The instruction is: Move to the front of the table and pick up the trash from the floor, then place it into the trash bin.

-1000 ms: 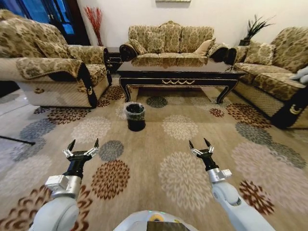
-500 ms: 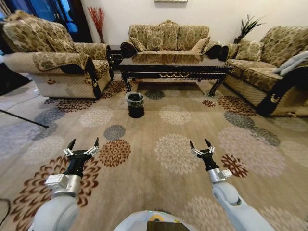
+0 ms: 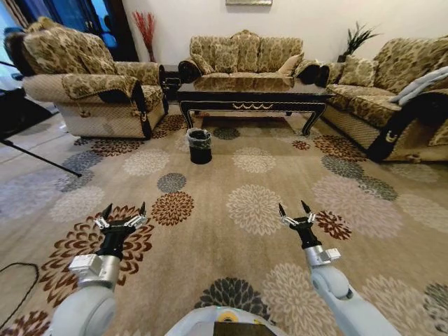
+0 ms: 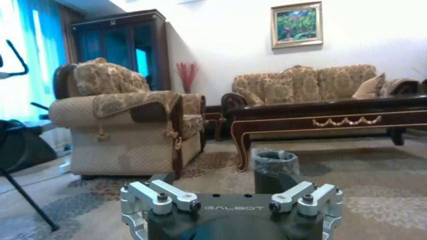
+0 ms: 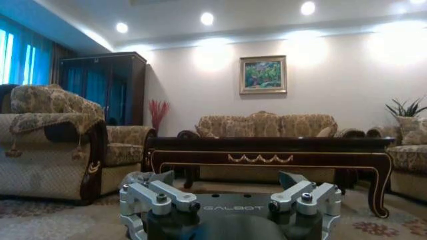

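The dark-wood table (image 3: 252, 94) stands at the far side of the carpet, in front of the back sofa. The small black trash bin (image 3: 199, 145) with a clear bag on its rim stands on the carpet just before the table's left end. The trash is out of view. My left gripper (image 3: 124, 213) and right gripper (image 3: 296, 212) are held out low over the carpet, both open and holding nothing, well short of the bin. The left wrist view shows the trash bin (image 4: 275, 167) and table (image 4: 333, 112) ahead. In the right wrist view the table (image 5: 267, 147) stands ahead.
A patterned armchair (image 3: 84, 84) stands at the left, a sofa (image 3: 245, 56) behind the table and another sofa (image 3: 392, 98) at the right. A dark rod (image 3: 35, 155) slants over the floor at far left, and a black cable (image 3: 14, 294) lies at the lower left. Wide flowered carpet lies between me and the bin.
The whole picture has shifted, so the camera has moved: table and bin now look smaller and higher up, with more carpet in front. Both arms keep the same pose.
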Robot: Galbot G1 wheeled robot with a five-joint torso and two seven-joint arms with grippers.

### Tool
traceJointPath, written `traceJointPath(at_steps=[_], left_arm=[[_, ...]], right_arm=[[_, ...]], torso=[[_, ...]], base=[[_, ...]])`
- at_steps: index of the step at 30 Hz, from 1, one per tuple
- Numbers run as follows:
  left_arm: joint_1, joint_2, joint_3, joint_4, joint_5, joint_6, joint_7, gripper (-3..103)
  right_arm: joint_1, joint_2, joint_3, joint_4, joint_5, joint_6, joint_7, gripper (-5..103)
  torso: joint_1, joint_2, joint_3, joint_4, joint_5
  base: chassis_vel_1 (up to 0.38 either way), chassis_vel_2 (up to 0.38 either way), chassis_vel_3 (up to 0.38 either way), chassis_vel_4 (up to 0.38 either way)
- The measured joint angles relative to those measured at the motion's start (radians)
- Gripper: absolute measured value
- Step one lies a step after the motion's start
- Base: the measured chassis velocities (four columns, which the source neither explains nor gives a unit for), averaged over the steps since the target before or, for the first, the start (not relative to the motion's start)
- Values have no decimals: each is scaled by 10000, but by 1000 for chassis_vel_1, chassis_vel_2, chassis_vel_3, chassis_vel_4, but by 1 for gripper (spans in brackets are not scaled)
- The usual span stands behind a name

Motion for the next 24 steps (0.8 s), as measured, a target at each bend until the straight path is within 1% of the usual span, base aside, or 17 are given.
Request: traceJointPath(at_steps=[1,4,5,7,8,9,11,13,16,18,20,21,24], left_arm=[[0,0,0,0,0,0,0,100],[131,-29,-203,-33,-180,-318,739,100],[131,-29,-203,-33,-180,-318,739,100],[203,-27,-367,-34,-342,-712,1347,100],[238,-25,-515,-32,-505,-1101,1948,100],[238,-25,-515,-32,-505,-1101,1948,100],[244,-40,-634,-18,-581,-1276,2307,100],[244,-47,-665,-10,-632,-1305,2387,100],[213,-66,-732,38,-742,-1308,2456,100],[211,-68,-740,45,-743,-1308,2465,100],[210,-80,-777,59,-746,-1290,2504,100],[210,-80,-777,59,-746,-1290,2504,100],[203,-92,-798,86,-746,-1267,2521,100]], right_arm=[[0,0,0,0,0,0,0,100],[-23,-6,46,41,5,1,0,100],[-23,-6,46,41,5,1,0,100],[-47,-12,113,75,17,2,0,100],[-79,-12,169,118,55,13,-3,100],[-79,-12,169,118,55,13,-3,100],[-124,-4,211,166,78,40,-46,100],[-145,0,232,184,75,50,-78,100],[-214,5,295,241,54,65,-188,100],[-225,5,305,246,53,66,-205,100],[-315,-10,369,276,30,73,-321,100],[-315,-10,369,276,30,73,-321,100],[-356,-43,392,276,-2,111,-394,100]], torso=[[0,0,0,0,0],[-1,0,-4,0,0],[-1,0,-4,0,0],[-1,1,-4,-1,0],[9,31,17,-3,-1],[9,31,17,-3,-1],[27,114,80,-2,0],[26,160,128,-2,0],[21,328,304,-1,-1],[21,348,324,-1,-1],[23,512,481,-1,-1],[23,512,481,-1,-1],[38,672,628,0,0]], base=[[0,0,0,0],[0,0,0,0],[0,0,0,0],[0,0,0,0],[0,0,0,0],[0,0,0,0],[0,0,0,0],[0,0,0,0],[0,0,0,0],[0,0,0,0],[0,0,0,0],[0,0,0,0],[0,0,0,0]])
